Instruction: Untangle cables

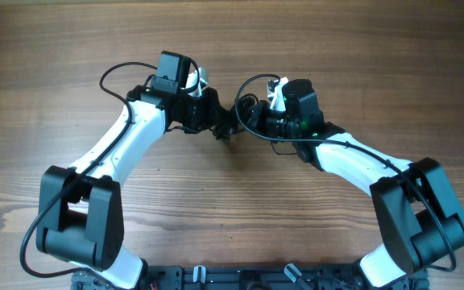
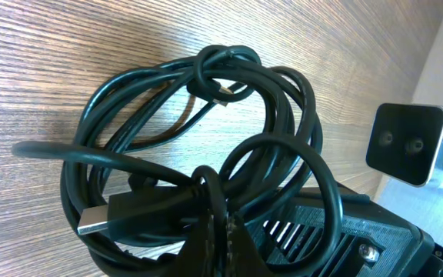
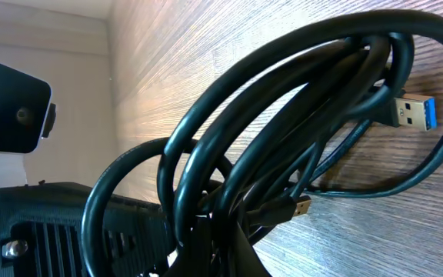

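Observation:
The cables [image 1: 237, 115] are a knotted black bundle hanging between my two grippers at the middle of the table. In the left wrist view the coil [image 2: 198, 146] fills the frame, with a silver USB plug [image 2: 94, 221] at its lower left. My left gripper [image 2: 221, 242] is shut on strands at the coil's near edge. In the right wrist view the loops [image 3: 283, 115] arch over the wood, showing a blue-tongued USB plug [image 3: 418, 111] and a small plug [image 3: 302, 206]. My right gripper [image 3: 225, 250] is shut on the bundle from the opposite side.
The two gripper heads [image 1: 216, 121] [image 1: 256, 121] nearly touch across the bundle. The right arm's black housing [image 2: 352, 231] and its camera [image 2: 406, 144] sit just behind the coil in the left wrist view. Bare wooden table [image 1: 377, 56] lies all around.

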